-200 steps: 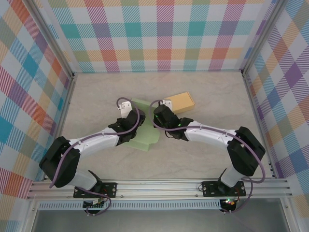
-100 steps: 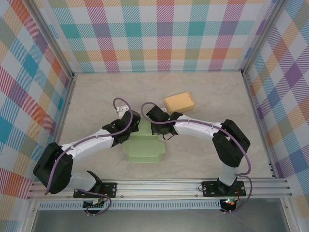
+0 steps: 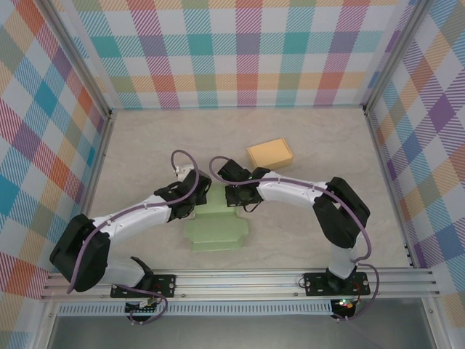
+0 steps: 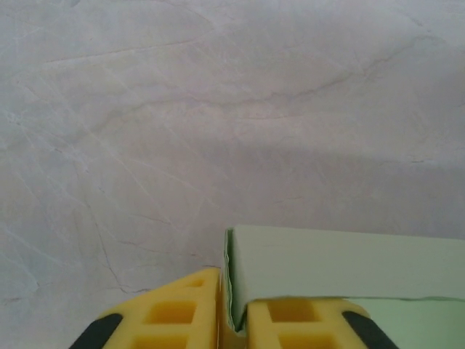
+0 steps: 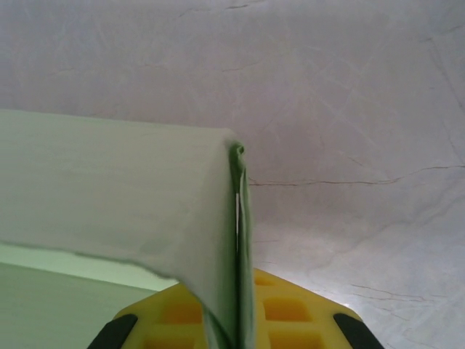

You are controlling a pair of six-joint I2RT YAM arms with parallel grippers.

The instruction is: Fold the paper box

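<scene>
Yellow left fingers (image 4: pixel 173 314): clamped on an upright wall edge of the paper box (image 4: pixel 341 262), bottom centre of the left wrist view; likely steadying that corner.
Green paper box: lower centre of the top view on the tabletop (image 3: pixel 145 145), its far edge held between both arms.
Yellow right fingers (image 5: pixel 290 311): pinched on a standing flap running leftward; probably to crease it.

The paper box (image 3: pixel 216 229) is pale green, walls (image 3: pixel 247 51) multicoloured plaid.
</scene>
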